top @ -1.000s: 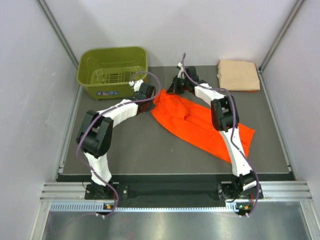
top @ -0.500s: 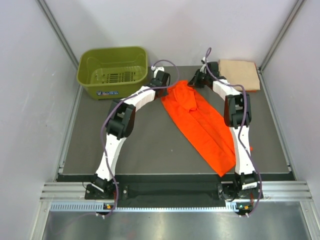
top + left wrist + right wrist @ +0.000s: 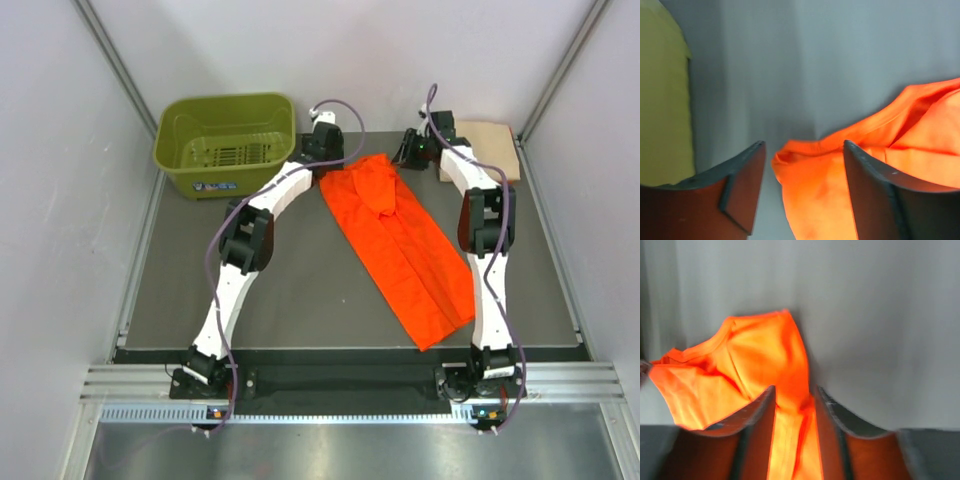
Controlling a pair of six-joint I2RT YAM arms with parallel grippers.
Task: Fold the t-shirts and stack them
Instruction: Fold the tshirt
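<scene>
The bright orange t-shirt point(image 3: 400, 240) lies as a long narrow strip, running from the back middle of the mat to the front right. My left gripper point(image 3: 325, 158) is at its back left corner. In the left wrist view that gripper point(image 3: 804, 145) stands open, with the orange cloth point(image 3: 815, 200) loose between the jaws. My right gripper point(image 3: 407, 155) is at the back right corner. In the right wrist view it point(image 3: 794, 390) is a little open, with a ridge of orange cloth point(image 3: 755, 355) lying in the gap. The pale peach t-shirt point(image 3: 497, 150) rests folded at the back right, partly behind the right arm.
An olive-green basket point(image 3: 175, 150) stands at the back left corner of the dark mat point(image 3: 290, 290). White walls close in the back and both sides. Both arms reach far back across the mat.
Both arms have swung to the back, turning the long strip of the orange shirt to run more front to back. Both grippers, shut on the cloth before, have opened.
</scene>
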